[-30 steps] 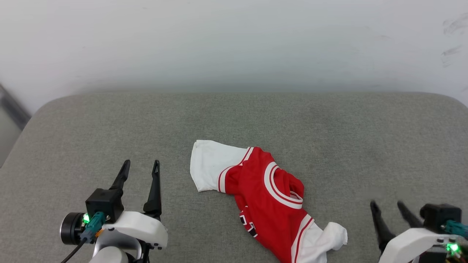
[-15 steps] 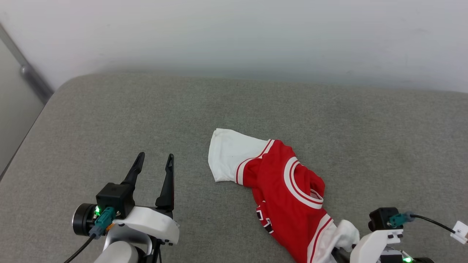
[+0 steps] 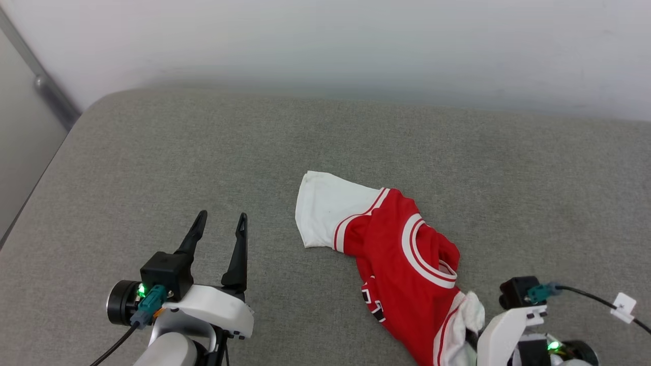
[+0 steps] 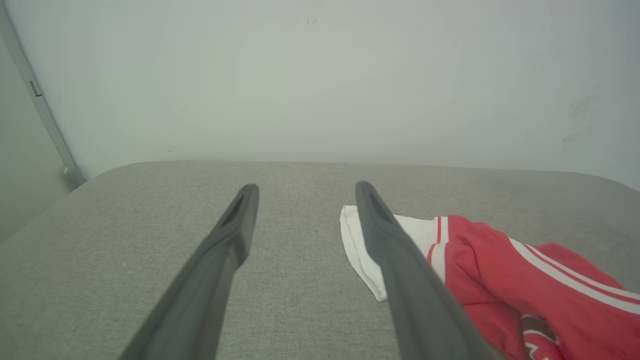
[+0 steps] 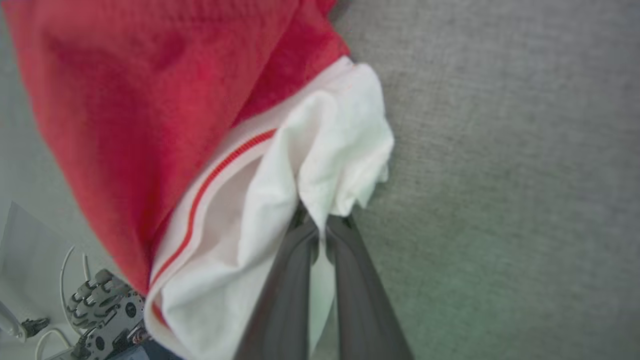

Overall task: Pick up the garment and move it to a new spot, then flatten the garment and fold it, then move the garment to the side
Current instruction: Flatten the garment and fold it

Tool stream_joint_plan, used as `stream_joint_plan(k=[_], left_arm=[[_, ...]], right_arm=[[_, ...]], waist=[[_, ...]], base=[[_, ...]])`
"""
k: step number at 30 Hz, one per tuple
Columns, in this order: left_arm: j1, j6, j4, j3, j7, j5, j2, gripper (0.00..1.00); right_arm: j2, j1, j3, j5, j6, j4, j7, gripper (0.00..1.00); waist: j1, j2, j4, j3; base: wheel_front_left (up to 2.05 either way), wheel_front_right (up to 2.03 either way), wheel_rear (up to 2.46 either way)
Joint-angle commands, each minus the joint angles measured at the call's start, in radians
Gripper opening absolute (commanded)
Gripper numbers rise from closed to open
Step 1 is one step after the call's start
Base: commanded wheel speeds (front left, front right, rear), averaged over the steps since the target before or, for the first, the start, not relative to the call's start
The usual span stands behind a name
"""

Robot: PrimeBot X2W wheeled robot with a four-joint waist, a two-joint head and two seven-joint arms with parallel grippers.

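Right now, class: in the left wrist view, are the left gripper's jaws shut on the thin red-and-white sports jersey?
No: the left gripper has jaws wide apart, gripping nothing, the jersey beside it.

Jersey (image 3: pixel 402 264): one. White sleeves: two, far sleeve (image 3: pixel 325 211), near sleeve (image 3: pixel 470 312). Collar (image 3: pixel 427 254): one. Grippers: two, left gripper (image 3: pixel 223 215), right gripper (image 5: pixel 322 227). Fingers (image 4: pixel 220 260): two each, four total. Cables: two, left cable (image 3: pixel 114 345), right cable (image 3: pixel 590 297). Tag (image 3: pixel 623 306): one. Cushion (image 3: pixel 203 152): one. Wall (image 3: pixel 325 40): one.
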Motion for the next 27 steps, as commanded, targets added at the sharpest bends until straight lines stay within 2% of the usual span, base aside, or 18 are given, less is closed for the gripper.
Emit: stream_joint_plan(k=[1,6,11,15,17,22,23,24,27], left_arm=[[0.003,-0.002,0.001,0.004,-0.005,0.007,0.000,1.00],[0.015,0.006,-0.007,0.012,-0.006,0.008,0.002,1.00],[0.014,0.006,-0.014,0.018,-0.007,0.008,0.003,1.00],[0.000,0.000,-0.013,0.021,-0.007,0.009,0.002,1.00],[-0.002,0.001,-0.011,0.020,-0.007,0.011,0.000,1.00],[-0.006,-0.007,0.001,0.019,-0.007,0.009,0.000,1.00],[-0.003,-0.007,0.003,0.019,-0.007,0.007,0.001,1.00],[0.001,-0.006,0.006,0.021,-0.007,0.006,0.002,1.00],[0.018,-0.002,0.011,0.023,-0.007,0.001,0.008,1.00]], right_arm=[[-0.010,-0.019,-0.007,-0.008,-0.001,-0.009,-0.013,0.00],[-0.058,-0.058,-0.095,-0.075,-0.001,-0.090,-0.071,0.00],[-0.099,-0.098,-0.251,-0.136,0.000,-0.111,-0.087,0.00],[-0.122,-0.113,-0.367,-0.157,-0.001,-0.039,-0.102,0.00],[-0.111,-0.119,-0.408,-0.147,-0.001,0.018,-0.129,0.00],[-0.083,-0.114,-0.451,-0.151,0.000,0.181,-0.217,0.00],[-0.078,-0.117,-0.453,-0.152,0.000,0.205,-0.240,0.40],[-0.070,-0.119,-0.456,-0.152,0.000,0.226,-0.269,1.00],[-0.064,-0.128,-0.453,-0.152,0.000,0.250,-0.379,1.00]], waist=[[0.0000,0.0000,-0.008,-0.004],[0.0000,0.0000,-0.038,-0.008],[0.0000,0.0000,-0.052,0.012],[0.0000,0.0000,-0.050,0.034],[0.0000,0.0000,-0.048,0.042],[0.0000,0.0000,-0.043,0.049],[0.0000,0.0000,-0.044,0.046],[0.0000,0.0000,-0.046,0.043],[0.0000,0.0000,-0.054,0.025]], base=[[0.00,0.00,0.00],[0.00,0.00,0.00],[0.00,0.00,0.00],[0.00,0.00,0.00],[0.00,0.00,0.00],[0.00,0.00,0.00],[0.00,0.00,0.00],[0.00,0.00,0.00],[0.00,0.00,0.00]])
